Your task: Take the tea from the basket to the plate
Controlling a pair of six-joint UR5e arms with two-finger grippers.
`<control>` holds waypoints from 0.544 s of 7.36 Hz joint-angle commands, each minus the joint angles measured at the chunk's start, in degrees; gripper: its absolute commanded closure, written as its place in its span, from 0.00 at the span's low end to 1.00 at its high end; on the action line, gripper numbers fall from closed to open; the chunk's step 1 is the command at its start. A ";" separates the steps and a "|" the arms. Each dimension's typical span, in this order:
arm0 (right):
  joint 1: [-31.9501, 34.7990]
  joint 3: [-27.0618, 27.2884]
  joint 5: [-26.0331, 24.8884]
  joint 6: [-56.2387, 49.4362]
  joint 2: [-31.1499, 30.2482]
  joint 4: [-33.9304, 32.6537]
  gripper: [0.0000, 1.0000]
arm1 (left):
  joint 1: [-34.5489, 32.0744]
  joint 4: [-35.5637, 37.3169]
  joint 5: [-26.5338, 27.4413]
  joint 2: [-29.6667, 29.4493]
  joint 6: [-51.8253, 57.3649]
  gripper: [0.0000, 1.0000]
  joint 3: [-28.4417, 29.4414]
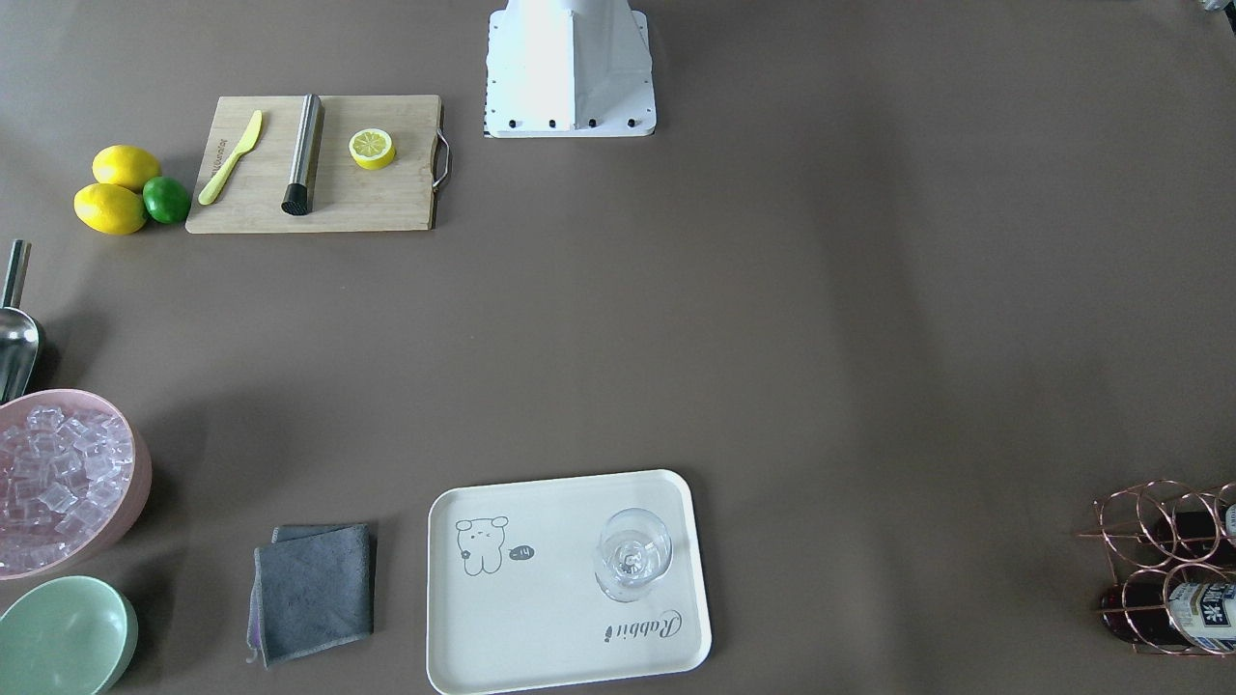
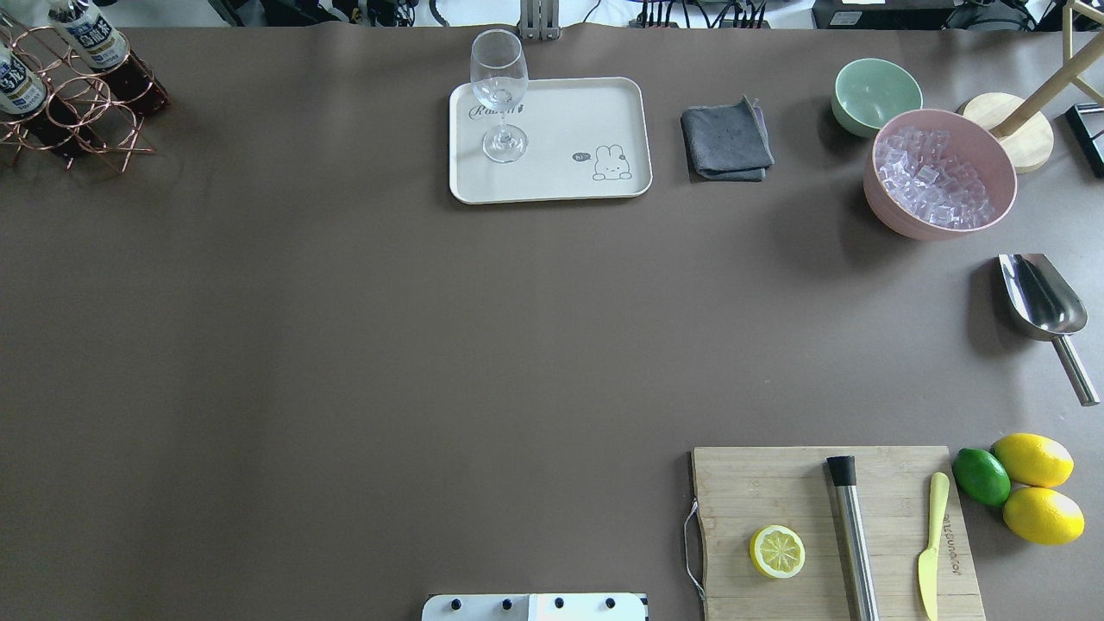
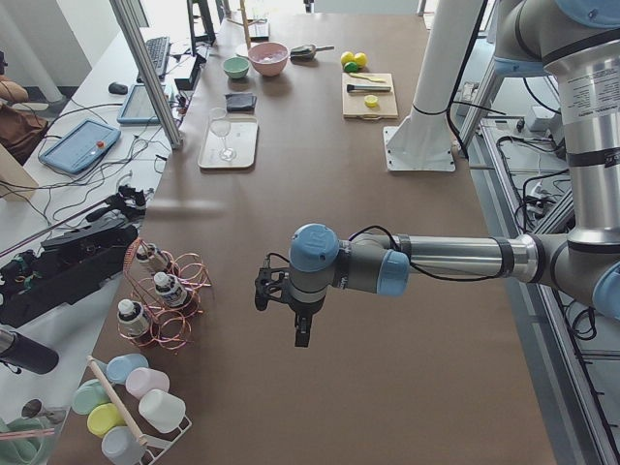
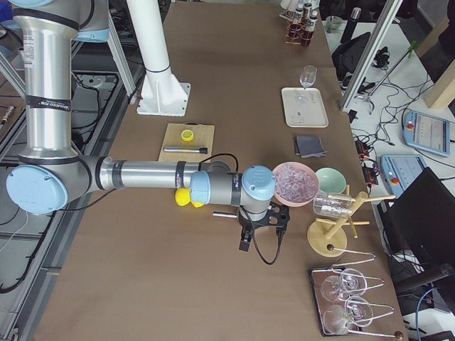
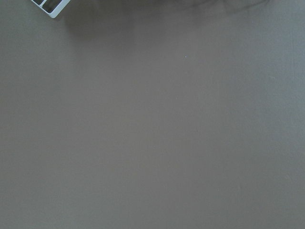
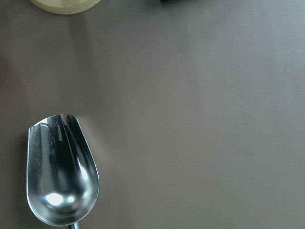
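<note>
The tea bottles (image 2: 90, 36) stand in the copper wire basket (image 2: 78, 121) at the far left corner of the table, also seen in the front view (image 1: 1202, 613) and the left view (image 3: 170, 289). The cream plate (image 2: 561, 129) lies at the far middle with a stemmed glass (image 2: 500, 86) on it. My left gripper (image 3: 291, 320) hangs above bare table, to the right of the basket in the left view, apart from it. My right gripper (image 4: 259, 224) hangs near the pink bowl. I cannot tell whether either is open or shut.
A grey cloth (image 2: 726, 140), a green bowl (image 2: 875, 93), a pink bowl of ice (image 2: 940, 177) and a metal scoop (image 2: 1039, 302) lie at the right. A cutting board (image 2: 828, 526) with a half lemon, muddler and knife sits near right, beside lemons (image 2: 1033, 459).
</note>
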 commanded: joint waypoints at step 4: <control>0.06 -0.09 -0.05 0.09 -0.82 0.59 0.00 | 0.11 0.09 0.10 -0.16 0.09 0.02 0.14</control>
